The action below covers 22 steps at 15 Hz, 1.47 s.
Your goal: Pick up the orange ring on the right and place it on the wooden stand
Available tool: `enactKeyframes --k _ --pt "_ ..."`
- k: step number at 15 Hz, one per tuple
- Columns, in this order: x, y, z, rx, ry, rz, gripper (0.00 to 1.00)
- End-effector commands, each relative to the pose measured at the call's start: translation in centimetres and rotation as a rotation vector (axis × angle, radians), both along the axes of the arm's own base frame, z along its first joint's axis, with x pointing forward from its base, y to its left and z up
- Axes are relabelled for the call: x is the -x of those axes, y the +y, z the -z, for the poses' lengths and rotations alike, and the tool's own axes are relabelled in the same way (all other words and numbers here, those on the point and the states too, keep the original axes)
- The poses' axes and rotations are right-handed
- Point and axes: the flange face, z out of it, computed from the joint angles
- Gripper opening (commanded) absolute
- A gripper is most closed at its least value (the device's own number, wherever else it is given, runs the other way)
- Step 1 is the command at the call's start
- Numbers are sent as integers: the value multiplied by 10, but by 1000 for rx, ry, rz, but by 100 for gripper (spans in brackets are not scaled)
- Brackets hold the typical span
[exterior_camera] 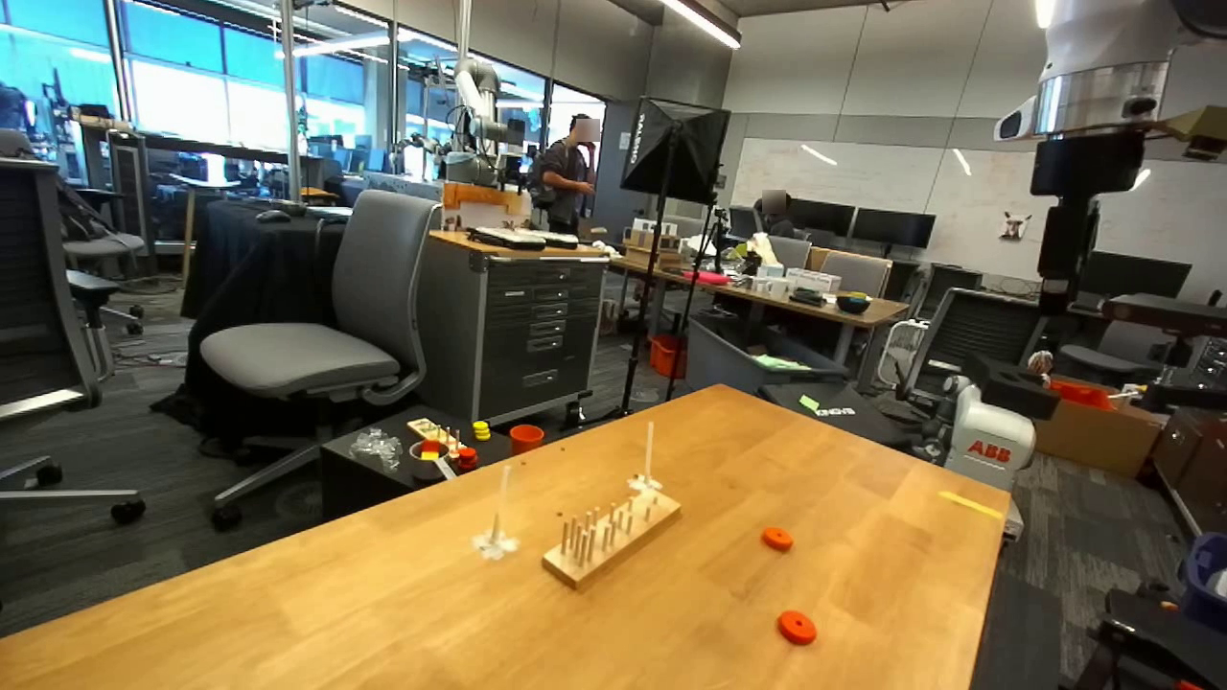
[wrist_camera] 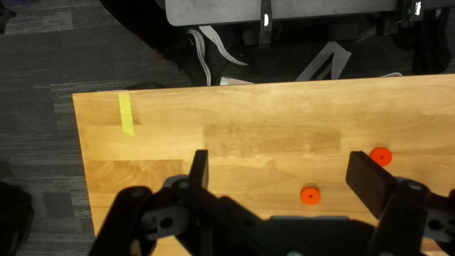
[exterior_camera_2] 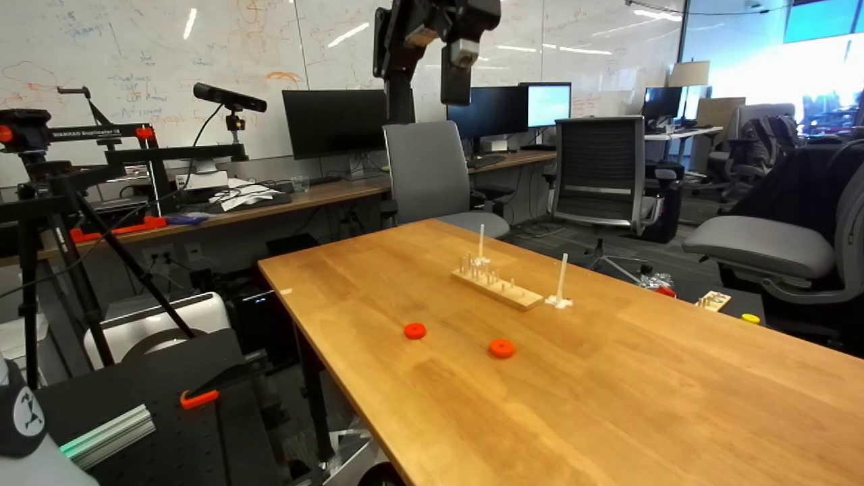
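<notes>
Two near-identical orange rings lie flat on the table, apart from each other. The ring closer to the table's long edge shows in both exterior views (exterior_camera: pixel 797 628) (exterior_camera_2: pixel 415 331) and at right in the wrist view (wrist_camera: pixel 383 156), partly covered by a finger. The other ring (exterior_camera: pixel 777 539) (exterior_camera_2: pixel 501 349) shows between the fingers in the wrist view (wrist_camera: pixel 310 196), well below them. The wooden stand (exterior_camera: pixel 613 541) (exterior_camera_2: pixel 503 289) with thin upright pegs is out of the wrist view. My gripper (wrist_camera: pixel 279 156) is wide open and empty, high above the table in both exterior views (exterior_camera: pixel 1057 287) (exterior_camera_2: pixel 428 111).
Two thin clear upright rods (exterior_camera: pixel 503 508) (exterior_camera: pixel 649 455) are fixed to the table beside the stand, near its ends. Yellow tape (wrist_camera: pixel 126 114) marks a table corner. A white ABB arm (exterior_camera: pixel 987 441) stands beyond the table edge.
</notes>
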Motion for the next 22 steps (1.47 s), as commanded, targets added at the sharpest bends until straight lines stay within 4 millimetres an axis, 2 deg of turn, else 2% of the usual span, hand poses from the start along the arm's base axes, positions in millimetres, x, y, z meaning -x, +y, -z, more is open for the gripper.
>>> enactKeyframes --k 1,3,5,7,8,11,13,15,17,18,22 --pt "-22 16 -3 8 74 37 100" --pt "-42 27 -6 30 207 25 100" --pt "-58 41 -10 -54 293 -23 100" --pt "-82 54 -20 -116 289 -2 100" --pt "-95 56 -27 -140 273 19 100" --pt "-122 58 -37 -6 331 107 100" --pt "-138 58 -50 -87 340 121 100" --pt "-157 58 -73 -249 283 124 100" --pt "-167 60 -88 -302 277 146 100" --pt "-168 60 -87 -182 323 246 100" --pt "-165 40 -88 -41 407 365 100"
